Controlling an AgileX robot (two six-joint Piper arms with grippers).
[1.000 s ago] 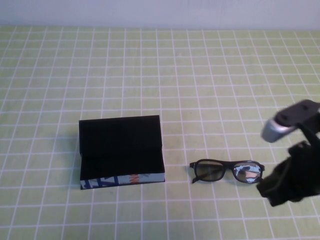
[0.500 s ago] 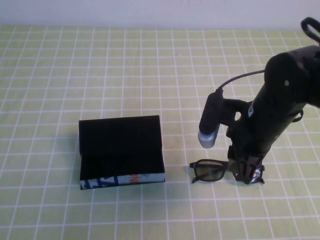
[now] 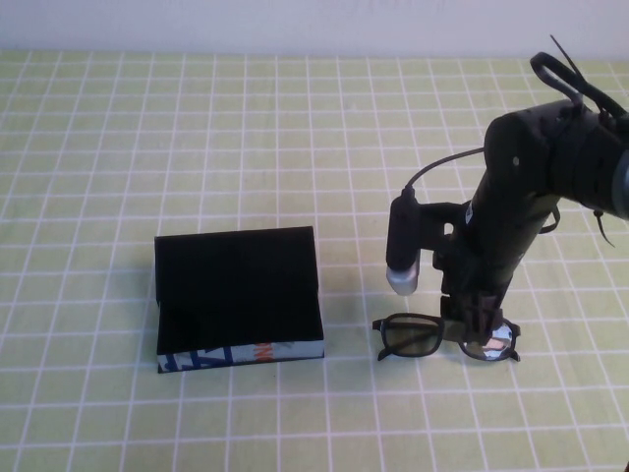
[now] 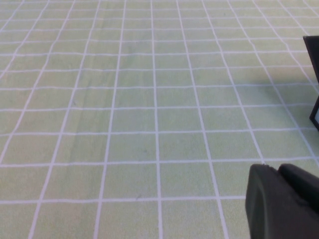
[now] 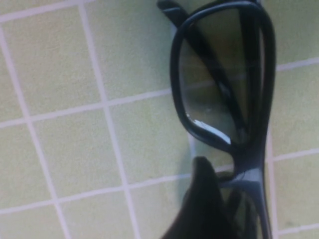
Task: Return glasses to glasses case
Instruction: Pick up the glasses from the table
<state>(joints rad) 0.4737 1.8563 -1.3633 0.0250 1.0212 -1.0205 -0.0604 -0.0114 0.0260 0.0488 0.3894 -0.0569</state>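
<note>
From your high view, the right claw [image 3: 479, 324] hovers just above the bridge of the glasses [image 3: 444, 337], which lie on the desk [image 3: 295, 147] right of the glasses case [image 3: 239, 298]. You cannot tell that claw's grip.

Your left wrist view shows the left claw [image 4: 281, 201] over bare desk, shut on nothing.

Your right wrist view has one fingertip [image 5: 202, 199] near the frame's bridge.

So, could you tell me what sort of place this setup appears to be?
Probably a lab tabletop for manipulation tests: a green gridded mat, only the glasses and glasses case on it. The right gripper is just above the glasses; the left gripper is over bare mat.
</note>
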